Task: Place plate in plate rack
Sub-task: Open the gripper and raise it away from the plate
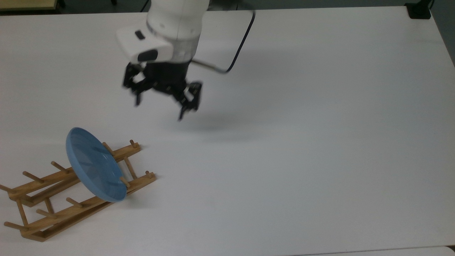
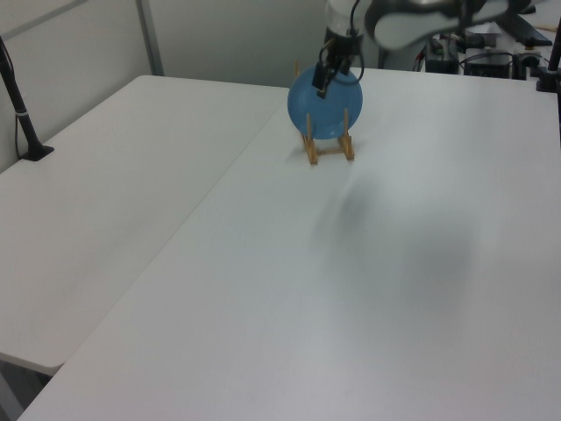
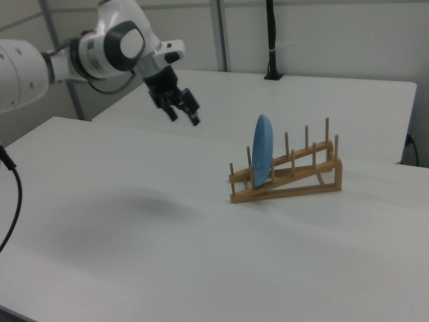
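One plate [image 1: 93,164] stands on its edge in the plate rack [image 1: 53,209], at the low end of the rack, with pegs on both sides of it. The pegs are why it stays up: they keep it from tipping over, so nothing needs to hold it. The rack sits on the white bench [image 1: 302,142]. The jaws [image 1: 159,103] hang in the air above the bench, well apart from the plate, and they are spread wide with nothing between them. In the top view the plate and rack lie below the jaws and off to the top view's left. In the right view the plate [image 3: 262,150] is lower than the jaws [image 3: 181,112] and off to the right view's right. My guess is the job is done, since the plate sits in its slot.
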